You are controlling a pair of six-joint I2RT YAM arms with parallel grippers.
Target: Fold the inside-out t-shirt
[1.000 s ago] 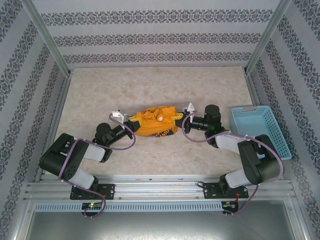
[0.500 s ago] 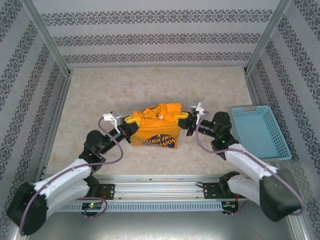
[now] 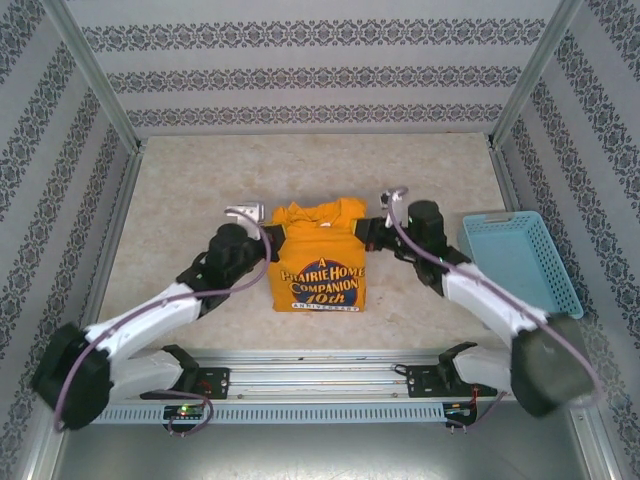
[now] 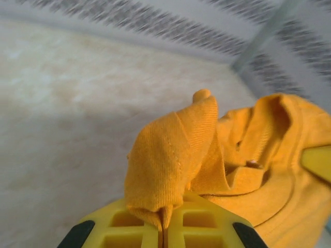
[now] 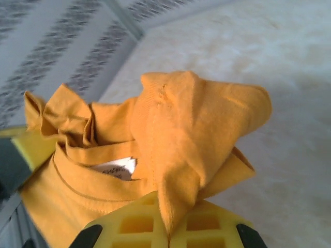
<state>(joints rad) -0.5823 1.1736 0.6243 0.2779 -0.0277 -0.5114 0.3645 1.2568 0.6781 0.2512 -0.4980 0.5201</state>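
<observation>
Your left fingers (image 4: 111, 235) and right fingers (image 5: 217, 231) are pinched shut on the t-shirt (image 3: 318, 270) shoulders. Bunched a second ago, it now hangs spread over the tabletop's (image 3: 200, 180) middle, ready, I judge, to lay flat.

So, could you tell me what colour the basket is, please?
The basket is light blue, clearest in the top external view.

T-shirt (image 3: 316, 262) reads "A Prairie Home Companion 10th".

A robotics lab test cell: a marble-patterned desk (image 3: 200, 180) boxed in by aluminium posts (image 3: 95, 75) and wallpapered panels (image 3: 300, 80), with a left arm (image 3: 150, 315) and right arm (image 3: 485, 300) bolted to metal rails (image 3: 320, 380).
</observation>
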